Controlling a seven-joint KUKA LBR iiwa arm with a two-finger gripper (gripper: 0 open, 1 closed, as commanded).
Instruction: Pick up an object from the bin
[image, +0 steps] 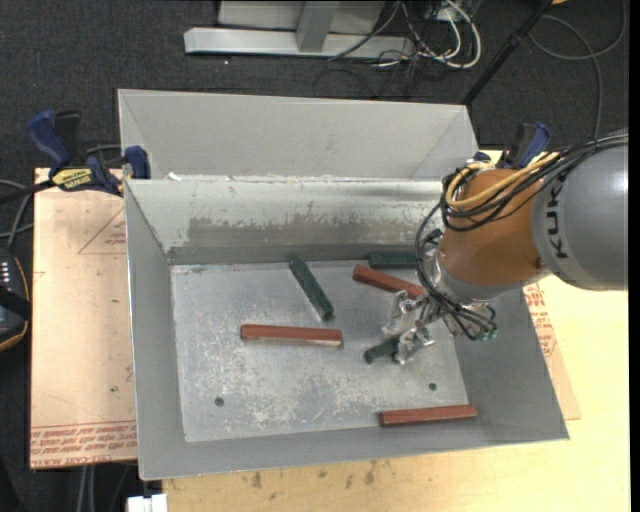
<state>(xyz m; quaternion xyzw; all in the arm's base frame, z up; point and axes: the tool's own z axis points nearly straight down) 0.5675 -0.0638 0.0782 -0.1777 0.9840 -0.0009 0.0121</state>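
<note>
- Low over the right part of the bin (150, 300) floor, the jaws hang at the end of the orange-covered wrist (490, 240); whether they are released or clenched I cannot tell (the metal there is a tangle of glints).
- Touching their tip, or just beside it, lies a short dark green piece (379, 352), the likeliest thing to be picked; I cannot say it is gripped.
- Just behind, a red-brown stick (383, 279) runs in under the wrist, and a dark green bar (312, 289) lies aslant further left.
- Further out, a long red-brown bar (290, 335) lies mid-floor and a second red-brown bar (427, 414) lies near the front wall.
- Step in hand, as I judge it: settling onto the short dark green piece, with the grasp not yet confirmed.
- The next move calls for the jaws to straddle that piece squarely, clench, then lift straight up, clear of the red-brown stick.
</note>
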